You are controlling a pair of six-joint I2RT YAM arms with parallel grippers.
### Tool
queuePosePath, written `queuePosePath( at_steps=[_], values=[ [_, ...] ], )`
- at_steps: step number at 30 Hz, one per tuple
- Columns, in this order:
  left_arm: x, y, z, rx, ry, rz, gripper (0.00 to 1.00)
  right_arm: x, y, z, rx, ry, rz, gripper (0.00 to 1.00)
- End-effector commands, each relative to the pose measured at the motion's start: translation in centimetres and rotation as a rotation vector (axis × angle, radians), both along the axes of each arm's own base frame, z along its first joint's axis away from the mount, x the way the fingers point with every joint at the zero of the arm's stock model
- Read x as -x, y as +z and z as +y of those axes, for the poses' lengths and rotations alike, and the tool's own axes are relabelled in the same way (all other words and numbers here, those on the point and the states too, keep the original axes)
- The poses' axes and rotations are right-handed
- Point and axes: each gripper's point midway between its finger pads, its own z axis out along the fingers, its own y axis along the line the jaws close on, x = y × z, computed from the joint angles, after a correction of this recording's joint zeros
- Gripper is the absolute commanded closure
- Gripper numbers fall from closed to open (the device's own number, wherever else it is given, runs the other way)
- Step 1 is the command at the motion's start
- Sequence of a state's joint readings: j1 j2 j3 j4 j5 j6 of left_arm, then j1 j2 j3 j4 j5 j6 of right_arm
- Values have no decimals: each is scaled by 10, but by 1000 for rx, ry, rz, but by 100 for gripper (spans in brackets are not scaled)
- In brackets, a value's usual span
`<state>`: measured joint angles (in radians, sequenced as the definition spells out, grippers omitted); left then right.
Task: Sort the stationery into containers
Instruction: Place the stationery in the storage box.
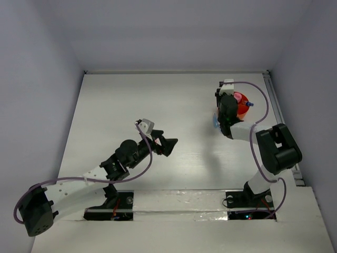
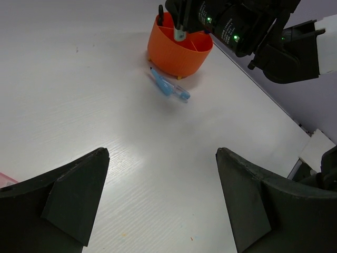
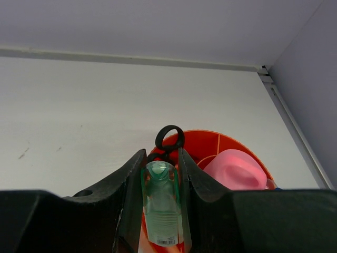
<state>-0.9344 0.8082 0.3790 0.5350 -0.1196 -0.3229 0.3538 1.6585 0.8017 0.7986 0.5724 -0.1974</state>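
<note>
Top external view, from left to right: the left gripper point(image 1: 167, 143) hovers over the middle of the white table point(image 1: 184, 95), its claw spread wide and empty. The left wrist view confirms this, with only bare tabletop between the two dark fingers point(image 2: 73, 195).

Toward the table's far right corner lies a blue pen point(image 2: 169, 87), flat on the surface just beside the orange bowl point(image 2: 181, 58), on its near left side. The bowl has dividers and already holds black-handled scissors point(image 3: 169, 138) and a pink cap point(image 3: 237, 168).

The right gripper point(image 3: 160, 179) hangs directly over the bowl, its claw narrowed around a green pen-like stick point(image 3: 160, 208). The step in hand appears to be dropping this stick in. The next move likely calls for lowering a little, clear of the scissors' loop, and then spreading the claw. Which compartment lies beneath the stick cannot be told.
</note>
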Motion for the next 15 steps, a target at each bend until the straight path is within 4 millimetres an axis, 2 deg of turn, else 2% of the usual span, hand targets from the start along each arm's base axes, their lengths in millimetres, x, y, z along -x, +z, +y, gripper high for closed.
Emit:
queuePosePath(
  at_steps=[1,6,8,10,11,12,15],
  values=[
    [-4,10,0,30,14,-34,20,-9,32,-8,-4,-49,-125,95],
    [-3,11,1,35,14,-40,20,-12,21,-10,6,-68,-103,94],
    [-3,11,2,34,17,-41,20,-11,16,-12,6,-82,-92,88],
    [-4,11,2,33,19,-40,20,-9,14,-14,-4,-94,-87,78],
    [-4,11,2,33,19,-40,20,-7,12,-15,-5,-100,-81,69],
    [-4,11,2,33,19,-40,20,-6,13,-21,-10,-120,-81,62],
    [-4,10,2,31,20,-37,20,-5,17,-21,-23,-120,-69,44]
  ],
)
